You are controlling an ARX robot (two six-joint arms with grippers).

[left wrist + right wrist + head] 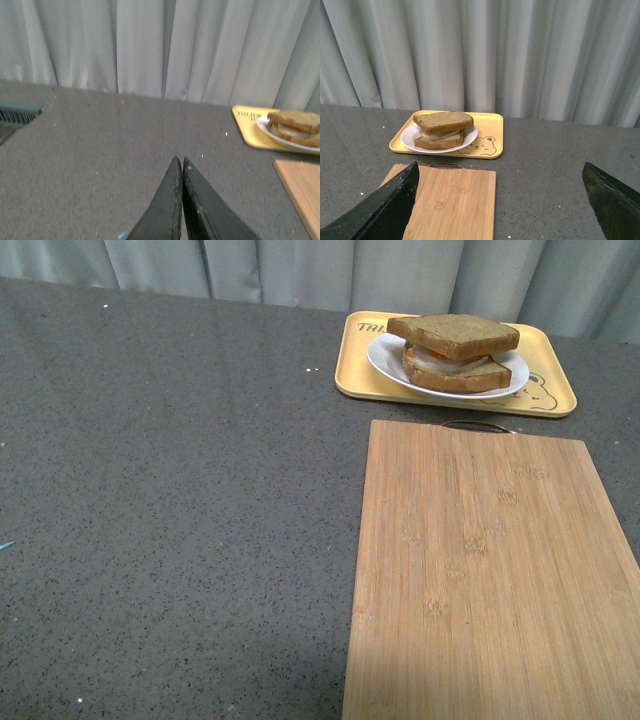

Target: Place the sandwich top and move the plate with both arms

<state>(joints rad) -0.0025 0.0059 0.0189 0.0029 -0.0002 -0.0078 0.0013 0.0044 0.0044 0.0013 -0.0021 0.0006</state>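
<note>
Sandwich top (pixel 455 336): upper right of front frame, seated on the egg-filled slice, so stacking looks done.
Plate (pixel 385 362): beneath the sandwich, resting on yellow tray (pixel 350 380).
Cutting board (pixel 490 570): lower right on worktop (pixel 170 490), bare.
Left gripper (pixel 181 167): tips pressed together, holding nothing.
Right gripper (pixel 500 182): spread wide, empty, facing the plate.

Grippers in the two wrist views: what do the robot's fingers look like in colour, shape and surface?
The left gripper has matte black fingers, long wedges tapering to narrow tips, their edges scuffed and flecked with pale specks. The right gripper shows two black fingers of similar pointed, wedge-like shape with a dull, slightly dusty surface. No cables, markings or lights appear in these views, and the front view shows neither arm.
</note>
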